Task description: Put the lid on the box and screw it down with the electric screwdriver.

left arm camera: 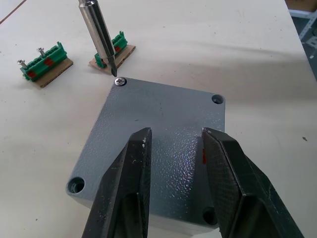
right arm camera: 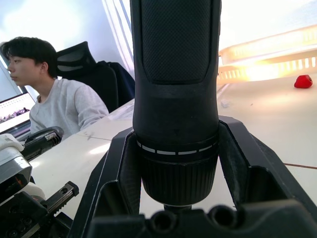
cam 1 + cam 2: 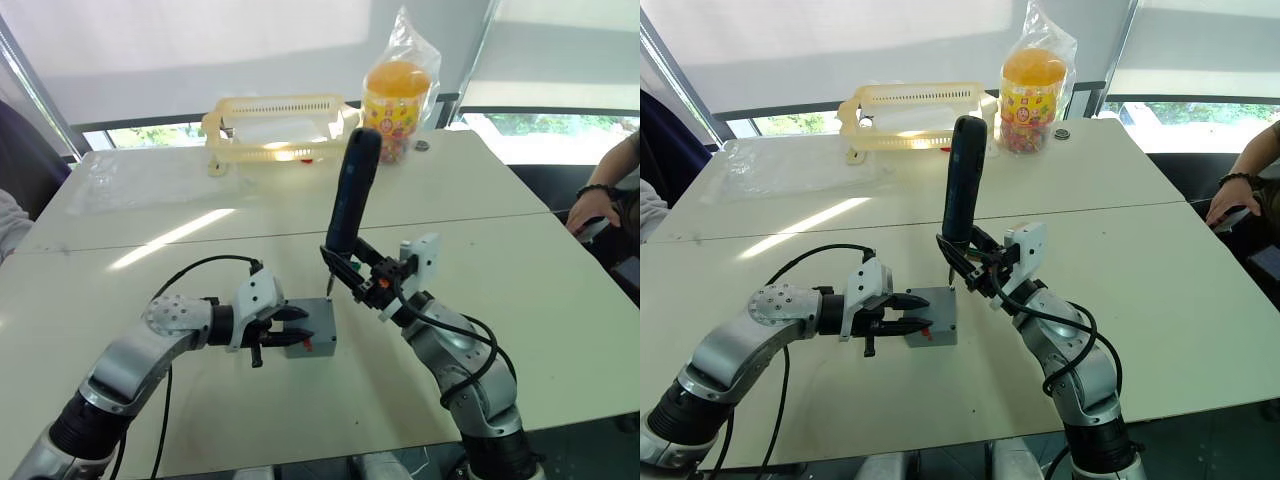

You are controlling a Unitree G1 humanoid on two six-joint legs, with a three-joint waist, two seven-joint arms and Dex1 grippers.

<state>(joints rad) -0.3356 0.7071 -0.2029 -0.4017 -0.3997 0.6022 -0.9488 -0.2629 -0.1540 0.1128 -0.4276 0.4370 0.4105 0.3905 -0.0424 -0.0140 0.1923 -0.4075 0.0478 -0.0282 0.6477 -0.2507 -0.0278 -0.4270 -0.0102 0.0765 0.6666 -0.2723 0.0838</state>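
Bright windows behind, pale table [image 3: 200,240] in front, and your box [image 3: 312,330] sits near its front edge with the lid [image 1: 163,129] already lying flush on top. Your left gripper [image 1: 173,163] reaches over the lid, fingers a little apart, and whether they press it or just hover I can't tell. Your right gripper [image 3: 350,268] is clamped around the electric screwdriver [image 3: 350,190]. The tool stands nearly upright, long axis vertical with a slight lean, grip end up, bit [image 1: 101,37] pointing down at the corner screw [image 1: 119,82].

Watch that bit: the tip sits just beside the screw head, not in it. Drive down from there and it could skate off onto the lid or the table. The lean could also make it cam out or push the screw crooked. Only that corner shows a screw; the other holes look empty, so a hard sideways push may shift the lid. Two green blocks [image 1: 44,64] lie close behind.
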